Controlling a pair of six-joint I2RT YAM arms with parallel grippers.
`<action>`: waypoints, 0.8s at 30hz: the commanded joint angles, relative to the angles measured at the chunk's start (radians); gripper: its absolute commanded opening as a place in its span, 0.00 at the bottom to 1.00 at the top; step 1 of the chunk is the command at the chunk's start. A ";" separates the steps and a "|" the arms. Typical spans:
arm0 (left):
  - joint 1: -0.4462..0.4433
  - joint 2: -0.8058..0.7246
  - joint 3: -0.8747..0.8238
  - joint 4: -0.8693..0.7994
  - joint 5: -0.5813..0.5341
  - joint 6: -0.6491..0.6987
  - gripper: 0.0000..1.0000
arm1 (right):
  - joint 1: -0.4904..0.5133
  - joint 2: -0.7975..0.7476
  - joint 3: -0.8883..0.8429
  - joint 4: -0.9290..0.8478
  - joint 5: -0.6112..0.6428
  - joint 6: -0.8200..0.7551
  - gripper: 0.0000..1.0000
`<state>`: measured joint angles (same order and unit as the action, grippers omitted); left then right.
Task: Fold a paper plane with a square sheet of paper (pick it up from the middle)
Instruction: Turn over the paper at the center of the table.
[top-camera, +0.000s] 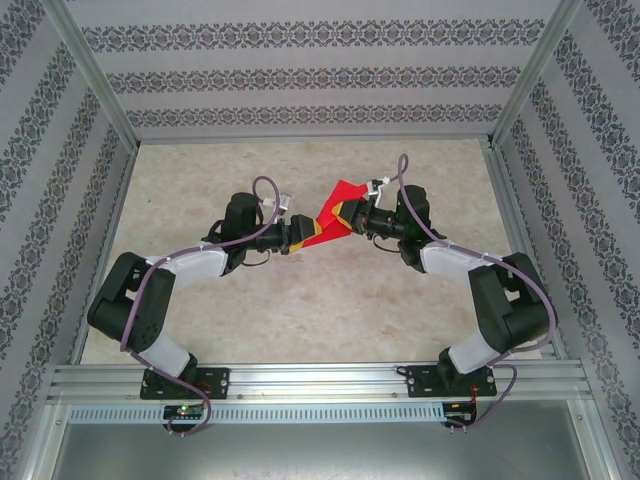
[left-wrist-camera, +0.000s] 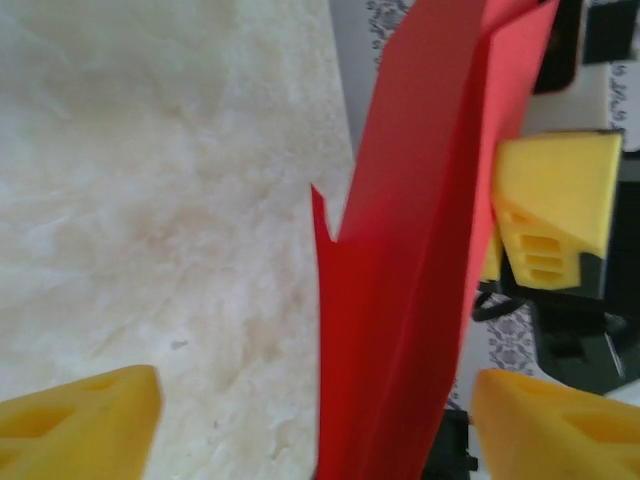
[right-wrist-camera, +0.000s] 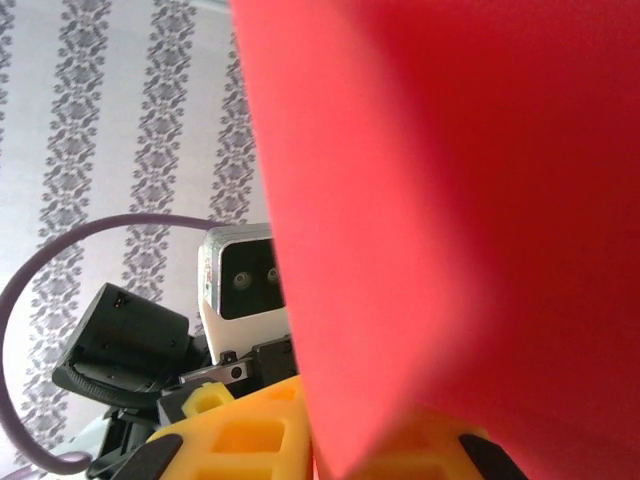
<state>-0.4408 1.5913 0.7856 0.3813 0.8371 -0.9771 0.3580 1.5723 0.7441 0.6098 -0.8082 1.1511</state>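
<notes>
At the near edge of the table (top-camera: 300, 320), the two arm bases are bolted to an aluminium rail (top-camera: 320, 380), and both arms bend inward so that their grippers meet over the middle of the tabletop. Between them hangs the sheet of paper (top-camera: 333, 213), bright red, already creased into a narrower, angled shape and lifted clear of the marbled surface. The left gripper (top-camera: 303, 238) stands with its jaws spread wide. In the left wrist view its yellow fingertips (left-wrist-camera: 85, 430) sit far apart at the bottom corners, with the red sheet rising upright between them near the right-hand finger; whether it touches either finger cannot be told. A pointed flap of the paper sticks up along its left edge there. The right gripper (top-camera: 352, 222) pinches the paper from the other side: in the right wrist view the red sheet climbs out from between its closed yellow fingers (right-wrist-camera: 240, 440), and one of those fingers also shows against the paper in the left wrist view. Beyond the paper, the right wrist view catches the left arm's wrist camera (right-wrist-camera: 240, 285) and a purple cable (right-wrist-camera: 60, 260). Farther back stand the patterned walls (top-camera: 300, 80) of the enclosure.
</notes>
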 joint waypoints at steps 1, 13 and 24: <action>-0.006 -0.036 0.016 0.126 0.065 -0.034 0.75 | 0.018 0.048 0.021 0.077 -0.087 0.033 0.12; -0.008 -0.031 0.014 0.160 0.073 -0.053 0.41 | 0.019 0.090 0.020 0.100 -0.100 0.055 0.12; -0.006 -0.011 0.029 0.110 0.052 -0.042 0.12 | -0.028 0.040 -0.017 0.054 -0.081 0.029 0.29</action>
<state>-0.4412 1.5684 0.7864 0.4854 0.8875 -1.0374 0.3550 1.6493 0.7460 0.6640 -0.8913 1.2057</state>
